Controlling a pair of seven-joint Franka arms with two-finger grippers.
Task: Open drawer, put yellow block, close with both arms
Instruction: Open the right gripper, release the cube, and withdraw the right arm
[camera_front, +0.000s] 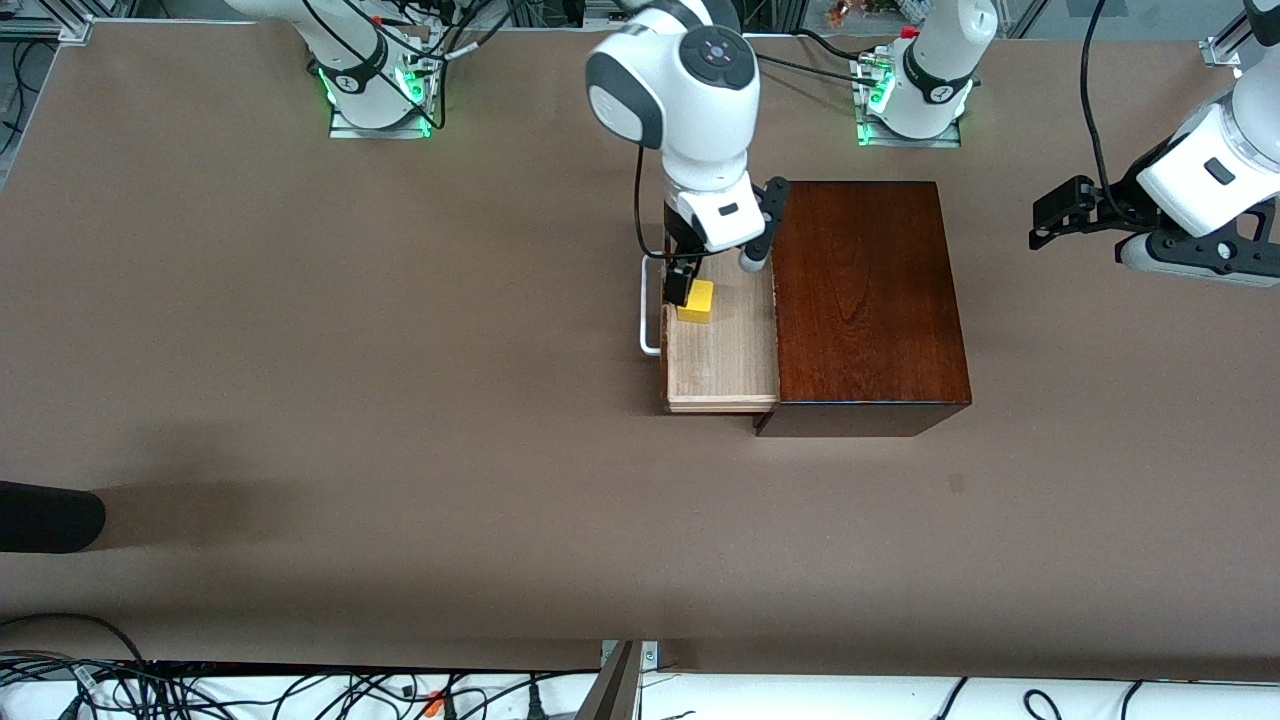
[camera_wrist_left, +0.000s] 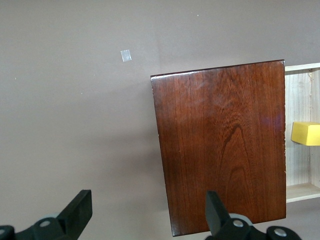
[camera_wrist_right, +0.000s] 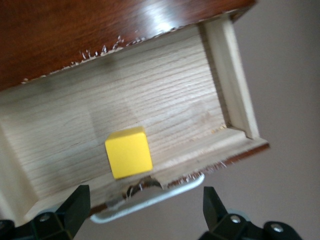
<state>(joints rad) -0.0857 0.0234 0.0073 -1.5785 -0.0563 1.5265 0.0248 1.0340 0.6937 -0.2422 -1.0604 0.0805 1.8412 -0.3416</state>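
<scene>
While pulled toward the right arm's end, drawer (camera_front: 722, 345) holds yellow block (camera_front: 697, 300).

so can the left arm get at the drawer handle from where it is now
Probably not directly. The left pincer hangs open over bare table at its own end; the dark box lies between it and the white handle, where the right pincer already hovers open over the yellow block.

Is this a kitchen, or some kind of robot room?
Most likely a robot lab. Two white arms are bolted to a big brown table, green lights glow at their bases, and loose cables run along its edge. Only a wooden box with an open drawer sits there.
</scene>
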